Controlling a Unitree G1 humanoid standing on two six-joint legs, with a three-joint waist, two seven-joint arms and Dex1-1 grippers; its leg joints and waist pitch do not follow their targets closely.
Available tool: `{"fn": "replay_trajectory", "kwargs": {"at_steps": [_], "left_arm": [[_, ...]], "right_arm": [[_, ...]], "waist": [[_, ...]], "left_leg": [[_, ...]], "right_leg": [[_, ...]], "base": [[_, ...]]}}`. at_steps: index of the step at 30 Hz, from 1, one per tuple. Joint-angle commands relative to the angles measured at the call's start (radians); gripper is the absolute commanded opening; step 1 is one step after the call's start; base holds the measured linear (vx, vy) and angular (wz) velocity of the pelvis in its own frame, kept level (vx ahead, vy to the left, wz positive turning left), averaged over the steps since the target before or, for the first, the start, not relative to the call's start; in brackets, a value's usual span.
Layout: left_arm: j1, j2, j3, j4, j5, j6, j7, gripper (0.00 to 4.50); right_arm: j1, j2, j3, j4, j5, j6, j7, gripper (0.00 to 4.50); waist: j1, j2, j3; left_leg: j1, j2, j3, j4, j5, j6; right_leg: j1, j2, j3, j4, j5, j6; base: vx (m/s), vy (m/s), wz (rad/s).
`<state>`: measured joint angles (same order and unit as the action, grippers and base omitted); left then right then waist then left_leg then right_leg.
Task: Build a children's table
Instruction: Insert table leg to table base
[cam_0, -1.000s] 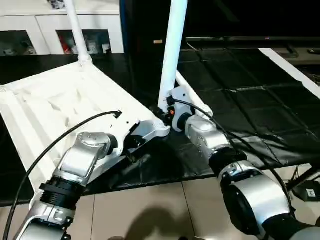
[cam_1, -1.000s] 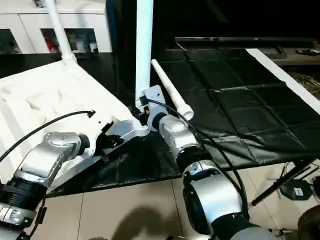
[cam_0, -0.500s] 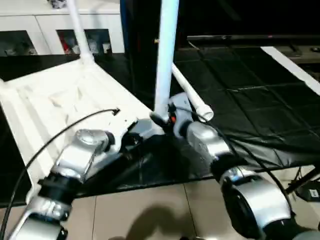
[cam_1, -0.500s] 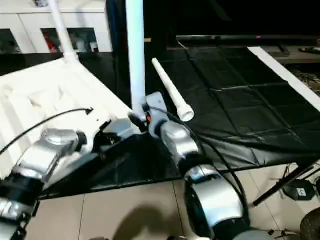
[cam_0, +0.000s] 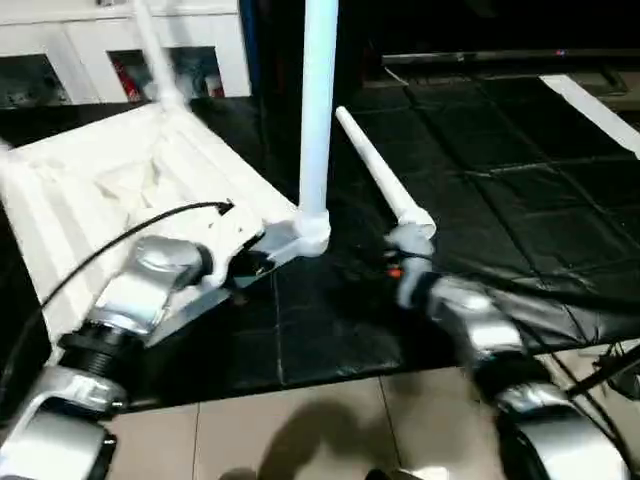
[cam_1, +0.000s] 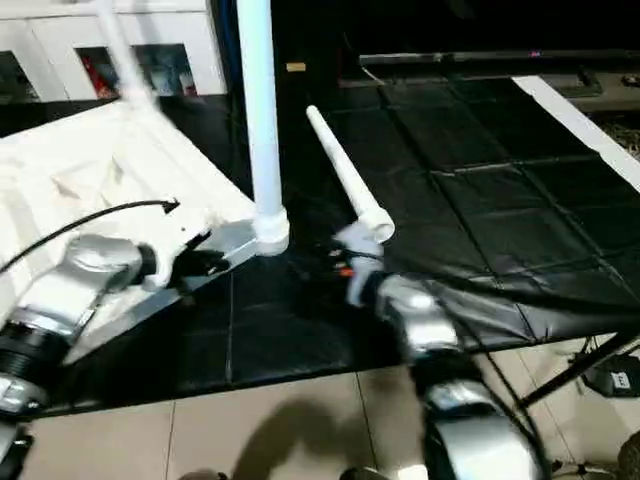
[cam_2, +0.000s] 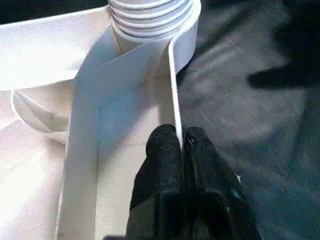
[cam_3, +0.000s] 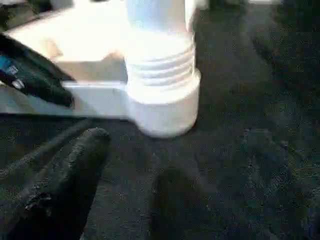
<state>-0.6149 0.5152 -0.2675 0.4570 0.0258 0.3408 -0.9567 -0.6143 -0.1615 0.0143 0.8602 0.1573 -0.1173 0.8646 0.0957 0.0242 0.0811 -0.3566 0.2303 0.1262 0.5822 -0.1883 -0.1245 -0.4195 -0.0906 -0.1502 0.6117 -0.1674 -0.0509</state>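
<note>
The children's table top (cam_0: 100, 200) lies upside down on the black mat, ribbed underside up. One white leg (cam_0: 318, 110) stands upright in the near corner socket (cam_0: 312, 232). A second leg (cam_0: 150, 50) rises from the far corner. A loose leg (cam_0: 380, 175) lies on the mat just right of the socket. My left gripper (cam_2: 180, 137) is shut on the thin rim (cam_2: 172, 90) beside that socket. My right gripper (cam_3: 132, 156) is open, a short way back from the threaded base of the upright leg (cam_3: 160, 65), with nothing between its fingers.
A white glass-door cabinet (cam_0: 60, 60) stands at the back left. The black mat (cam_0: 500, 200) stretches right, with a white strip (cam_0: 600, 110) across its far right. Tiled floor (cam_0: 300, 430) lies in front, and a black stand leg (cam_0: 620, 365) shows at lower right.
My right gripper has let go of the upright leg, opened wide and drawn back to the right. The leg stays standing in the socket. My left gripper keeps its pinch on the rim.
</note>
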Motion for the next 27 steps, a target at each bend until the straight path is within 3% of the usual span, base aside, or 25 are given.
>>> {"fn": "replay_trajectory", "kwargs": {"at_steps": [1,3,5,8,10,14,20,23,27], "left_arm": [[0.008,0.009,-0.051,-0.005,0.016,-0.042,-0.07,0.0],[0.017,0.026,-0.063,-0.005,0.012,-0.092,-0.127,0.0],[0.028,0.047,-0.079,-0.008,0.008,-0.138,-0.188,0.0],[0.038,0.063,-0.089,-0.015,0.002,-0.164,-0.231,0.0],[0.046,0.077,-0.1,-0.023,-0.006,-0.187,-0.273,0.0],[0.058,0.093,-0.117,-0.04,-0.011,-0.213,-0.318,0.0],[0.058,0.094,-0.137,-0.041,-0.005,-0.261,-0.371,0.0],[0.057,0.092,-0.145,-0.038,0.003,-0.275,-0.382,0.0],[0.061,0.09,-0.152,-0.043,0.008,-0.284,-0.388,0.0]], "right_arm": [[0.007,-0.01,0.008,-0.056,0.014,0.017,0.052,4.47],[0.01,-0.033,0.025,-0.097,0.023,0.03,0.123,4.47],[0.011,-0.055,0.044,-0.137,0.038,0.049,0.186,4.47],[0.009,-0.07,0.058,-0.16,0.045,0.065,0.237,4.47],[0.006,-0.087,0.084,-0.183,0.044,0.09,0.302,4.47],[-0.003,-0.099,0.115,-0.192,0.035,0.109,0.368,4.47],[-0.063,-0.09,0.168,-0.101,-0.022,0.061,0.432,4.47],[-0.084,-0.084,0.179,-0.062,-0.038,0.055,0.42,4.47],[-0.106,-0.076,0.181,-0.027,-0.033,0.061,0.418,4.31]], "waist": [[0.003,0.023,-0.086],[0.01,0.019,-0.083],[0.016,0.018,-0.086],[0.024,0.014,-0.09],[0.027,0.015,-0.094],[0.036,0.009,-0.096],[0.041,0.002,-0.097],[0.042,0.004,-0.098],[0.041,0.0,-0.098]], "left_leg": [[0.002,0.001,0.028,-0.058,-0.188,0.07],[0.014,0.003,0.034,-0.062,-0.246,0.043],[0.016,0.005,0.037,-0.062,-0.236,0.038],[0.018,0.009,0.041,-0.06,-0.204,0.042],[0.011,0.008,0.041,-0.058,-0.17,0.048],[0.001,0.007,0.04,-0.057,-0.144,0.053],[0.008,0.006,0.047,-0.055,-0.135,0.046],[0.01,0.006,0.048,-0.054,-0.13,0.044],[0.005,0.005,0.048,-0.055,-0.133,0.044]], "right_leg": [[0.079,-0.053,0.066,-0.07,-0.173,-0.224],[0.074,-0.055,0.066,-0.082,-0.277,-0.197],[0.074,-0.055,0.068,-0.082,-0.287,-0.183],[0.068,-0.052,0.073,-0.073,-0.218,-0.197],[0.073,-0.05,0.074,-0.061,-0.162,-0.213],[0.078,-0.052,0.075,-0.056,-0.165,-0.198],[0.071,-0.052,0.085,-0.052,-0.161,-0.209],[0.07,-0.051,0.087,-0.049,-0.15,-0.213],[0.074,-0.051,0.086,-0.048,-0.153,-0.208]], "base": [[0.0,0.0,0.0],[0.0,0.0,0.0],[0.0,0.0,0.0],[0.0,0.0,0.0],[0.0,0.0,0.0],[0.0,0.0,0.0],[0.0,0.0,0.0],[0.0,0.0,0.0],[0.0,0.0,0.0]]}}
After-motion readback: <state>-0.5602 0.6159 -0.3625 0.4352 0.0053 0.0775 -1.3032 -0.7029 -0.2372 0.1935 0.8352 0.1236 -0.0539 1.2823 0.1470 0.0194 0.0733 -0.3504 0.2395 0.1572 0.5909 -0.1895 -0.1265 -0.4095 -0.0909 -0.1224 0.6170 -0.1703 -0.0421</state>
